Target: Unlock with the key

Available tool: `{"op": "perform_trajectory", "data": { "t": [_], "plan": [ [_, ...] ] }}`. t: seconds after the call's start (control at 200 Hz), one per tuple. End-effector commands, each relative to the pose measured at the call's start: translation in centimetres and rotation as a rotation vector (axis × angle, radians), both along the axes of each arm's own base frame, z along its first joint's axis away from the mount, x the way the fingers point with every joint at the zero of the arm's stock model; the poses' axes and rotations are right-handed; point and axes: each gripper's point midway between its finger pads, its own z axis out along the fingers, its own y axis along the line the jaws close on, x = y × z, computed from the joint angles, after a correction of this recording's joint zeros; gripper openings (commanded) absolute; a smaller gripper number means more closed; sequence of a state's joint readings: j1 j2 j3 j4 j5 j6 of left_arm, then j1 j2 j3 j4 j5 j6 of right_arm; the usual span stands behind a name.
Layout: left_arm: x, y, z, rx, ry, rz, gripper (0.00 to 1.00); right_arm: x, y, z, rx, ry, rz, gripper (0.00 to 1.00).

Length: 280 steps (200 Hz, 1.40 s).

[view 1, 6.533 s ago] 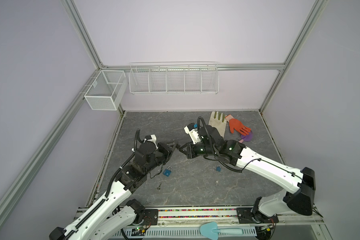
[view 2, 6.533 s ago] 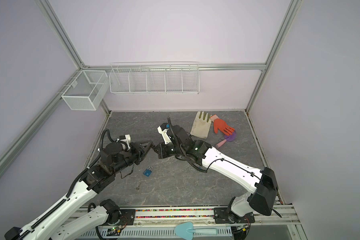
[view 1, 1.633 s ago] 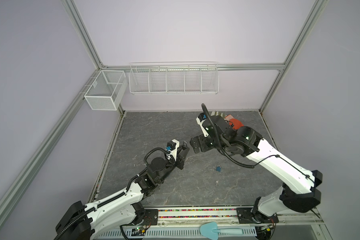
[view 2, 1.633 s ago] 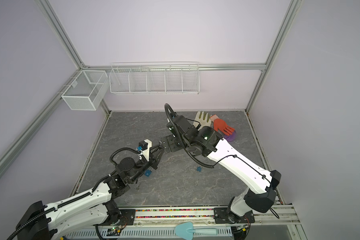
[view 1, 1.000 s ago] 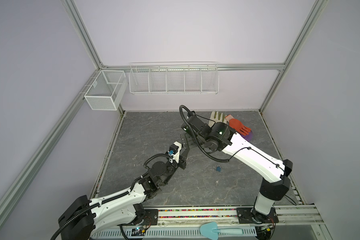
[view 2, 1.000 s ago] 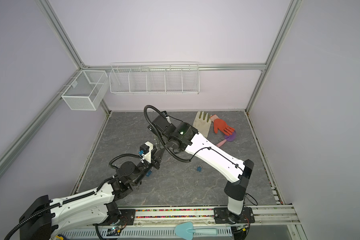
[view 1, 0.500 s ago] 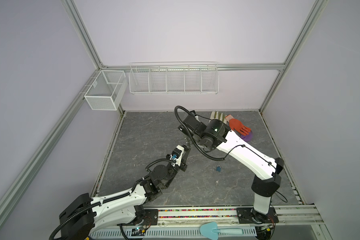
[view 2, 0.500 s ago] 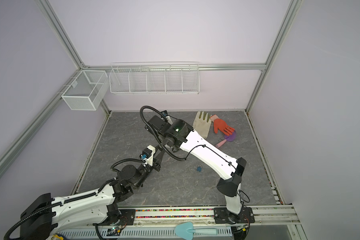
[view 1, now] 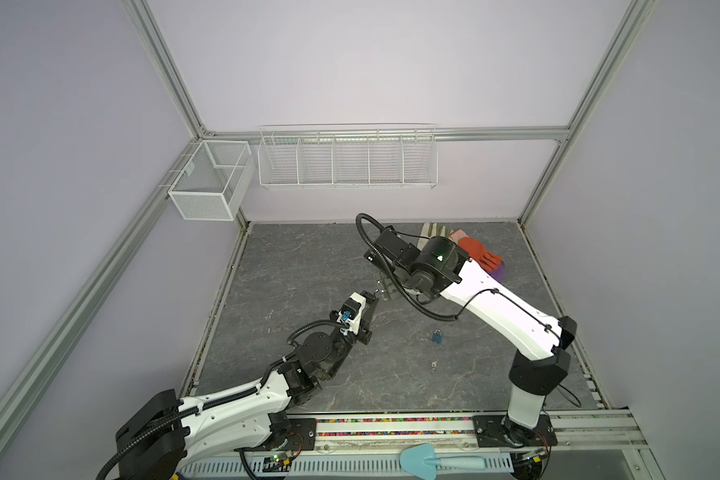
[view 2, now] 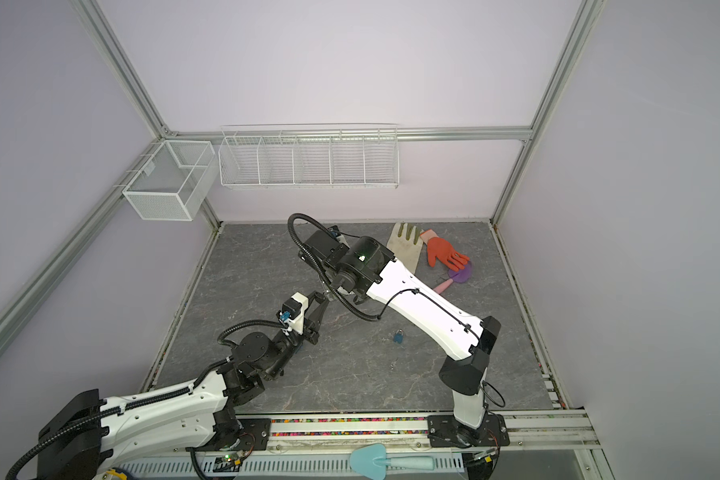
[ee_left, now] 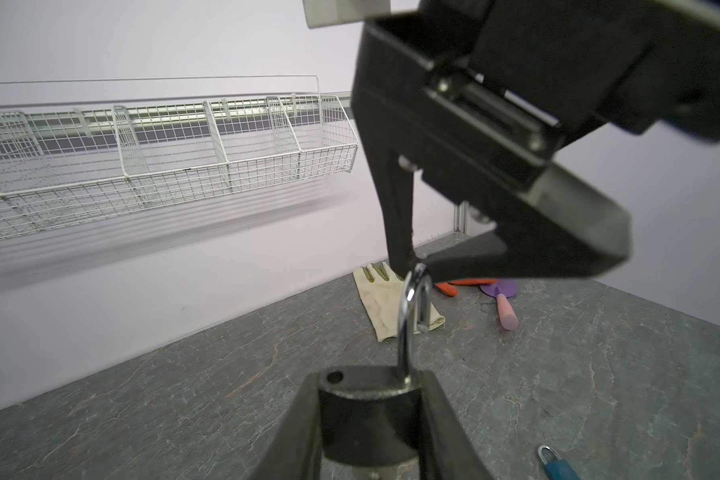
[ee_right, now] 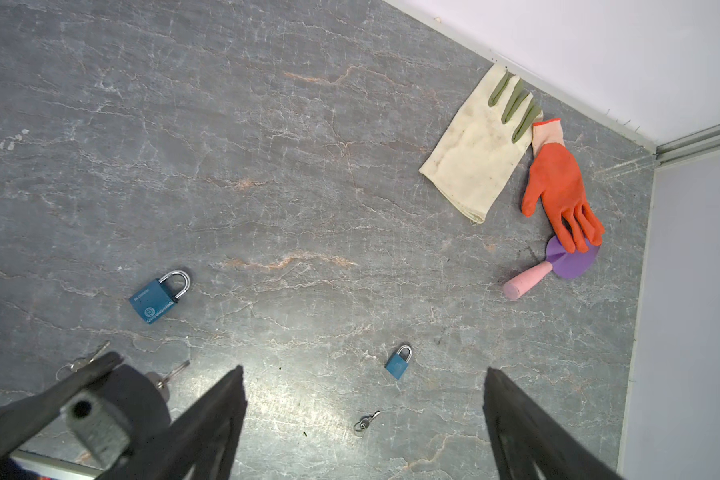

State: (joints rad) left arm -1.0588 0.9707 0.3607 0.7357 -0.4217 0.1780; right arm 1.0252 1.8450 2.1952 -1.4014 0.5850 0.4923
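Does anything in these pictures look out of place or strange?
One thing. The dark padlock clamped in the left gripper has its shackle swung out: one leg hangs free, and its hole in the body is bare. The right gripper, fingers wide open, is close by the shackle's top. Nothing looks spilled or broken.

Soft, even overhead light, faint shadows. In the left wrist view the wire basket (ee_left: pixel 163 166) is sharp, without motion blur; the padlock (ee_left: pixel 366 419) shackle glints.
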Motion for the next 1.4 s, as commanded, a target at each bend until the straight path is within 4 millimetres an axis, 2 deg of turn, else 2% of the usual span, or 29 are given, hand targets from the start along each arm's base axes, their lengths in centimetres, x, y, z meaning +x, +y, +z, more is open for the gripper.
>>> {"op": "perform_trajectory", "data": {
  "t": [0.0,0.115,0.2,0.355,0.55,1.144,1.394],
  "plan": [
    [-0.6,-0.4,1.2,-0.013,-0.041,-0.035,0.00,-0.1,-1.4,2.6,0.048,-0.042,0.023,0.90],
    [-0.7,-1.1,1.3,-0.001,-0.042,-0.069,0.00,-0.5,0.5,2.3,0.067,-0.014,0.134,0.88],
    [-0.7,-1.5,1.5,-0.002,-0.042,-0.076,0.00,-0.5,1.3,1.1,0.038,0.024,0.186,0.88],
    [-0.7,-1.8,1.7,0.004,-0.040,-0.083,0.00,-1.1,2.4,0.1,0.048,0.077,0.240,0.88],
    [-0.6,-1.7,2.0,-0.003,-0.046,-0.077,0.00,-0.9,1.7,-1.0,-0.004,0.099,0.234,0.89],
    [-0.2,-1.5,2.1,-0.019,-0.026,-0.051,0.00,-1.4,-0.8,-0.8,-0.009,0.097,0.185,0.89],
    [0.1,-1.5,1.9,-0.024,-0.008,-0.040,0.00,-2.2,-0.7,1.2,0.070,0.070,0.212,0.88]
  ]
}}
